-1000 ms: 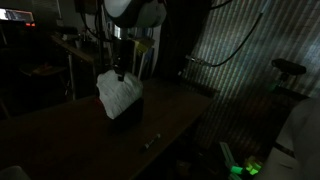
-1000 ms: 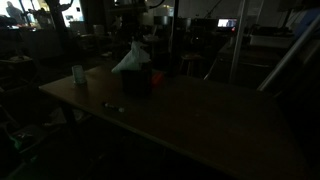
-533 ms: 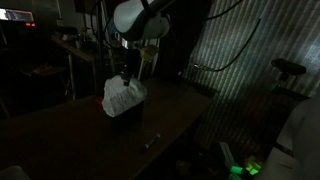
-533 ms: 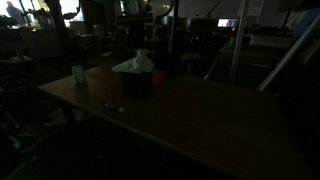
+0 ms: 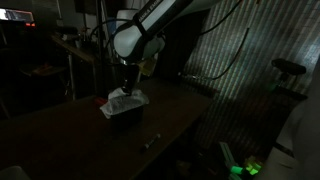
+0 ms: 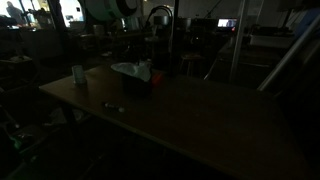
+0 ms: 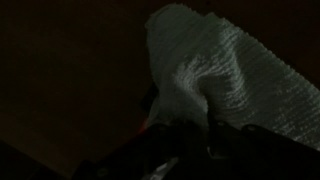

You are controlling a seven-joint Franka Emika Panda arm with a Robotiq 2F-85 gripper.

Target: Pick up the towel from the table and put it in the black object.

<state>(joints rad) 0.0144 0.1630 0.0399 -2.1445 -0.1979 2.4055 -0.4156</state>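
Lower now than a second ago, the towel (image 5: 124, 100) has sunk from a tall hanging peak into a flat, crumpled heap on top of the black object (image 5: 127, 114), and the arm has bent down over it.

Nearest me, on the dark worktop (image 6: 200, 120), a small pale thing (image 6: 113, 106) lies in front of the black object, well apart from it; the room is too dim to say what it is. A light-coloured cup (image 6: 77, 73) stands upright on the worktop to one side of the black object, also well apart.

Then comes the black object itself, upright on the worktop, its mouth covered by the towel, with folds spilling over the rim in both exterior views. Whether the cloth reaches the bottom inside I cannot tell.

Directly above the black object is the hand (image 5: 125, 84), pointing straight down and clenched on the towel. The wrist view shows the wrinkled weave bunched right at the dark fingers.
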